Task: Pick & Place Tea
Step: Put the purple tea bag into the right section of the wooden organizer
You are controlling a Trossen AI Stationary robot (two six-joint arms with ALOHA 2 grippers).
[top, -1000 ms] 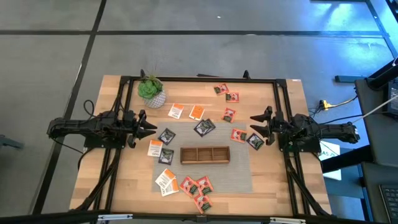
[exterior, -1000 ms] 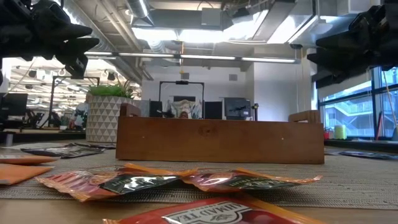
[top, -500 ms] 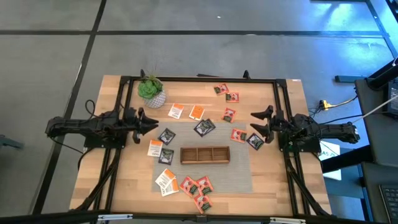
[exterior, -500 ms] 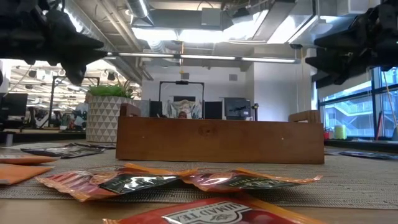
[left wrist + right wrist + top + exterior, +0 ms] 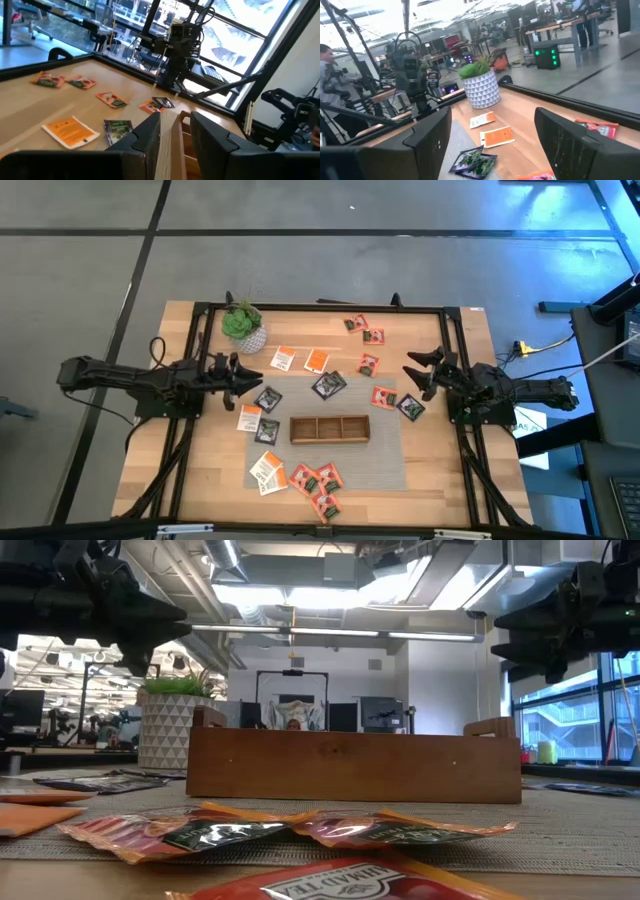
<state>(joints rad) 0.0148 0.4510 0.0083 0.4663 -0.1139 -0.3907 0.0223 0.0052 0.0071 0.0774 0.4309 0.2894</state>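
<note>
High view, progress: the tray [image 5: 329, 428] sits mid-desk with all three compartments bare, so nothing looks placed yet; every tea sachet [image 5: 328, 384] lies scattered around it on the mat [image 5: 390, 460] and the desk [image 5: 190, 470].
High view, left claw [image 5: 252, 374]: it hovers near the dark sachet [image 5: 267, 399] left of the tray, carrying nothing; how far its fingers are parted cannot be told here.
High view, right claw [image 5: 418, 367]: jaws spread wide, empty, over bare desk, behind and right of the red sachet [image 5: 384, 395] to the right of the tray.
Low view, scene: the tray's wooden wall [image 5: 352, 766] fills the middle, red and dark sachets [image 5: 240, 830] lie flat in front, both arms hang high at the picture's sides.
Left wrist view, claw: two dark fingers [image 5: 145, 137] stand a narrow gap apart with nothing between them; the tray edge [image 5: 176, 135] lies just ahead.
Right wrist view, claw: fingers [image 5: 432, 135] stand far apart, empty; a dark sachet [image 5: 474, 162] lies below, the plant pot [image 5: 482, 90] beyond.
Change since a second ago: the left arm has stretched further in toward the dark sachet, and the right claw has opened wider and edged toward the back of the desk.
Left to do: judging by this, the whole job, sachet by sachet.
</note>
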